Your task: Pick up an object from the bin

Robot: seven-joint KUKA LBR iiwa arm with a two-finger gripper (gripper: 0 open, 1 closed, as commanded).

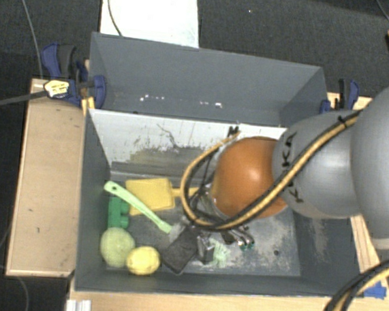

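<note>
The smooth, rounded grey arm link (pixel 358 160) lies nearest the camera, entering from the right and hanging over the right half of the grey metal bin (pixel 188 82). A glossy, dome-shaped orange cover (pixel 244 177) sits at its wrist, with black and yellow cables (pixel 186 185) looped around the cover's left side.

The pincer (pixel 207 247) projects below the cover, low over the scuffed bin floor near the front wall, about mid-width. How far open it is cannot be told, and nothing can be seen held in it.

Just beside the pincer on its left lies a flat, matt dark grey block (pixel 180 251), roughly rectangular. Its long axis runs diagonally, from the front left up toward the pincer at the back right. Whether the two touch cannot be told. A small pale green scrap (pixel 223 257) lies just to the pincer's right.

The remaining things cluster in the front-left part of the bin:
- a yellow sponge-like slab (pixel 151 194)
- a slim light green plastic handle (pixel 138 207), lying slantwise across the slab's front edge
- a darker green piece (pixel 117 212)
- a pale green ball (pixel 116 246)
- a yellow lemon-shaped thing (pixel 143 261), touching the ball
</note>
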